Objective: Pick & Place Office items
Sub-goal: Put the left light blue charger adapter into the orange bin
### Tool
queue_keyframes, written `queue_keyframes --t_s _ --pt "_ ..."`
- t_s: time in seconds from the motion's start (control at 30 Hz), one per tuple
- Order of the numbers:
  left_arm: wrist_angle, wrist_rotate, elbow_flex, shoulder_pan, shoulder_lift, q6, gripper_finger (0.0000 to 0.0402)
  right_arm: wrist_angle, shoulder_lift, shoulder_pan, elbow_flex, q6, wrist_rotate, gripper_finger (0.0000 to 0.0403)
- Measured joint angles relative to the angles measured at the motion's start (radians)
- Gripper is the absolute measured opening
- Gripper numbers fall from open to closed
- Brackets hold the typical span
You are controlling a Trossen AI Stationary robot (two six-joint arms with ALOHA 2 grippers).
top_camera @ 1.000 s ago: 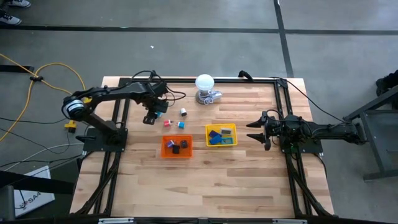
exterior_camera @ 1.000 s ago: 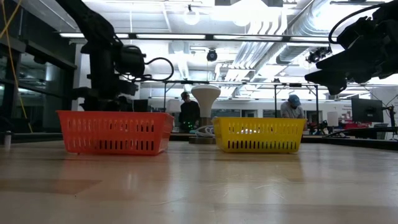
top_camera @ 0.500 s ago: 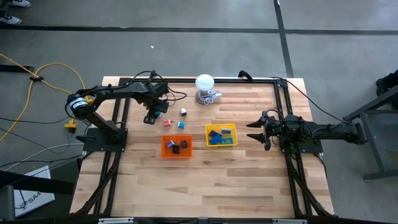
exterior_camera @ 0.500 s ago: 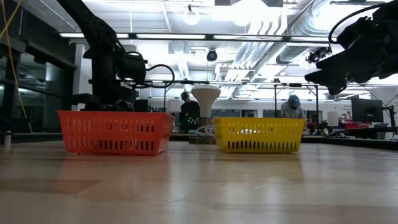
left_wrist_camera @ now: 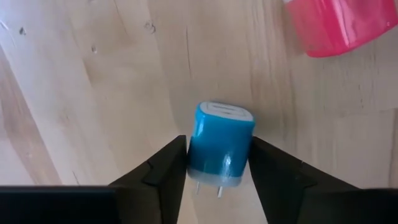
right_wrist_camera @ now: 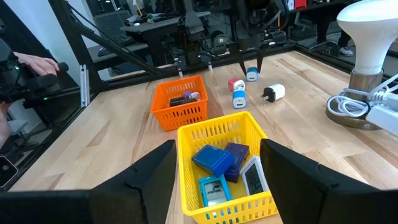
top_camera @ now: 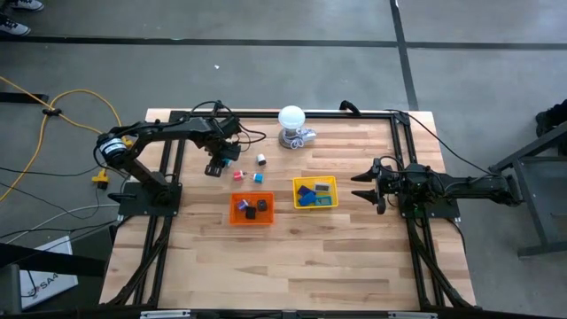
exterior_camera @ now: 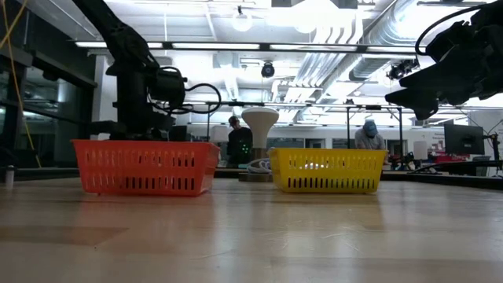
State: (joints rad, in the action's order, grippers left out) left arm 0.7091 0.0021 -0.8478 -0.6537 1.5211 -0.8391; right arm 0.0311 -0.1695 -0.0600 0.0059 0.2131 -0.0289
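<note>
On the far left part of the wooden tabletop (top_camera: 354, 266), the left hand (left_wrist_camera: 217, 171) is down at the surface with its two dark fingers (left_wrist_camera: 163, 168) pressed against either side of a small blue plug-in charger cube (left_wrist_camera: 220, 146), grasping it (its two metal prongs point back between the fingers). A pink plastic piece (left_wrist_camera: 339, 25) lies just beyond it on the wood. Near these, in the right wrist view, sit a red-and-white little block (right_wrist_camera: 236, 84), a blue-and-white charger (right_wrist_camera: 239, 99) and a white plug adapter (right_wrist_camera: 274, 93), all loose on the tabletop. Nearer the middle stand an orange slotted plastic basket (top_camera: 252, 219), holding a few dark small pieces, and to its right a yellow slotted plastic basket (top_camera: 315, 182) holding flat blue, teal and grey rectangular blocks (right_wrist_camera: 214, 160). A white ball lamp on a metallic base (top_camera: 292, 120) stands at the far edge. The right hand (top_camera: 360, 189) waits well to the right of the yellow basket, off the surface, its fingers spread and grasping nothing.
</note>
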Motion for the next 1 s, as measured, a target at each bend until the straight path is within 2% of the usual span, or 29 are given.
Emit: queue_keyframes --t_s 0.17,1.0 --pt "0.0 0.0 0.0 0.0 0.0 0.0 0.0146 0.0 0.0 0.0 0.0 0.0 0.0 0.022" --pt "0.005 0.0 -0.003 0.0 0.0 0.044 0.0143 0.0 0.0 0.0 0.0 0.0 0.0 0.022"
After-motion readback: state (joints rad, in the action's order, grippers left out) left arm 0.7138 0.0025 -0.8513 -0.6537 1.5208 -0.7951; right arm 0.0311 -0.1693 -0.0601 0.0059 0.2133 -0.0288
